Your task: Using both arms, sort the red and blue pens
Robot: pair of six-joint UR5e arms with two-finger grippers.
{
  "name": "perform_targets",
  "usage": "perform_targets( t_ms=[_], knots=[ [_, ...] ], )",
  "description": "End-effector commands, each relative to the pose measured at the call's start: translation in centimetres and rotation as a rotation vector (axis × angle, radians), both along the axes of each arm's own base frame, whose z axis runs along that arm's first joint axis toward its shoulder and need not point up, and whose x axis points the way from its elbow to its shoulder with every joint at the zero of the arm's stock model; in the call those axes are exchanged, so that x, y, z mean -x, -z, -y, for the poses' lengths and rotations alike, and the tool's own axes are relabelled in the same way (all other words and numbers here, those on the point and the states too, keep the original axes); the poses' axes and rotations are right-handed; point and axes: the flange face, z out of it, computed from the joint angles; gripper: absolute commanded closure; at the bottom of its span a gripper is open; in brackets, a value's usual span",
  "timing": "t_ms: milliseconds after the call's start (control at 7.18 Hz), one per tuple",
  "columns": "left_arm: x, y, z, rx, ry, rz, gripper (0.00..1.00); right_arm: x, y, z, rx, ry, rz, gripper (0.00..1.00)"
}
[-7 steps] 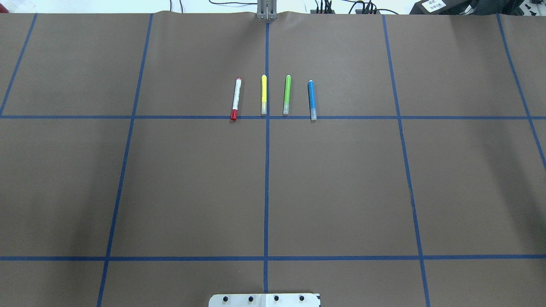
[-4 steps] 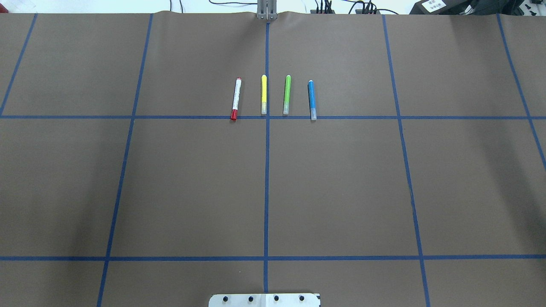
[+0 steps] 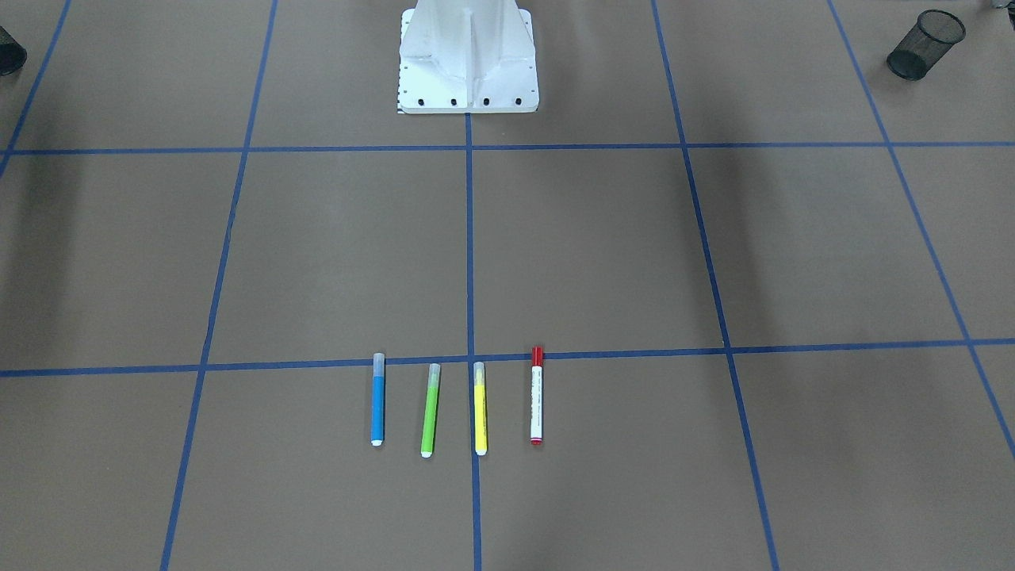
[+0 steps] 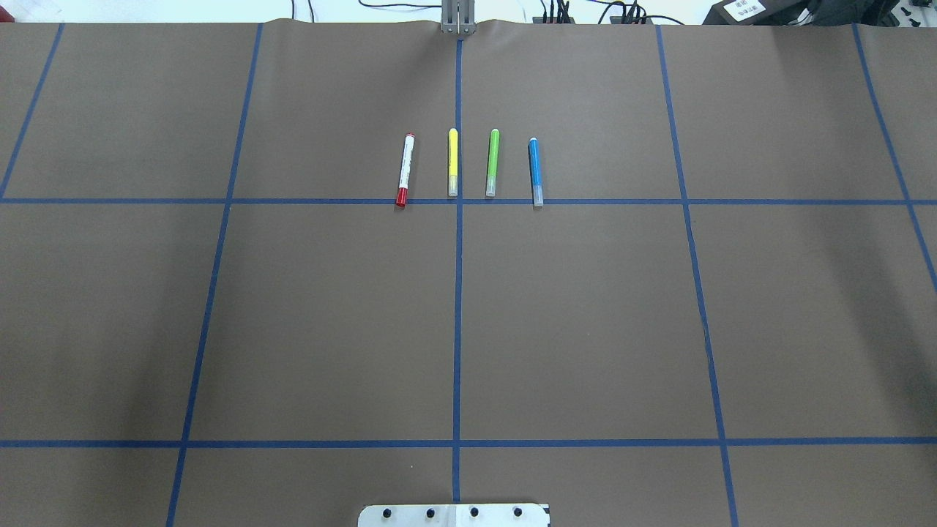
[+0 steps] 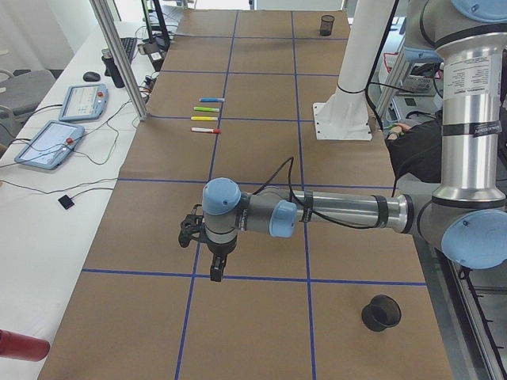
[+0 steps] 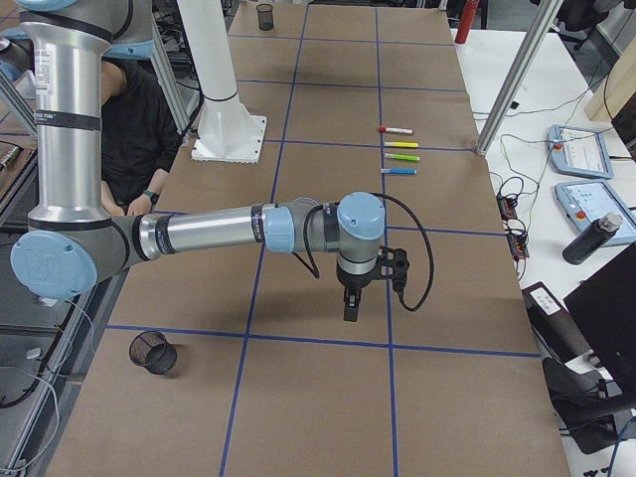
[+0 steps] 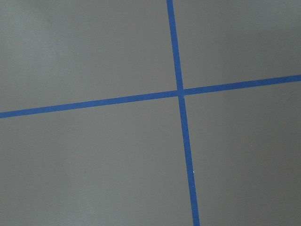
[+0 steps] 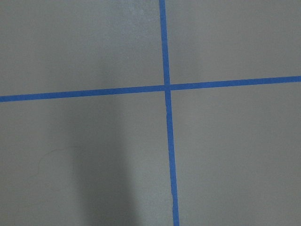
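Both sets of fingers are spread wide open. The left gripper (image 5: 215,271) hangs over the table (image 5: 261,324), with a mesh cup (image 5: 381,313) at its four o'clock. The right gripper (image 6: 351,308) has a second cup (image 6: 152,352) at eight o'clock. Overhead, the red pen (image 4: 405,170) lies at nine o'clock of the blue pen (image 4: 535,171), well apart from both grippers.

You have a yellow marker (image 4: 452,162) and a green marker (image 4: 492,162) lying parallel, close together, on the tabletop (image 4: 585,315); a mesh cup (image 3: 924,44) stands well apart.
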Motion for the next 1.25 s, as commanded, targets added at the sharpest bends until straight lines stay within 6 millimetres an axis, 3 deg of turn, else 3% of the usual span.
perform_targets(
  t_ms=[0, 418, 697, 836, 1114],
  knots=[
    [-0.1, 1.2, 0.4, -0.022, 0.001, -0.008, 0.0, 0.2, 1.4, 1.2, -0.023, -0.003, 0.009, 0.0],
    [-0.2, 2.6, 1.5, -0.051, 0.0, -0.014, 0.0, 1.3, 1.6, 1.6, -0.033, 0.018, 0.016, 0.0],
    [-0.2, 4.9, 3.3, -0.09, 0.0, -0.016, 0.0, 1.5, 0.4, 1.2, -0.036, 0.028, 0.042, 0.0],
    [-0.9, 5.3, 3.7, -0.096, -0.013, -0.015, 0.0, 1.7, -0.8, 1.0, -0.05, 0.032, 0.078, 0.0],
    [-3.7, 6.0, 4.6, -0.075, -0.064, -0.009, 0.0, 1.7, -0.8, 0.6, -0.115, 0.029, 0.087, 0.0]
  ],
)
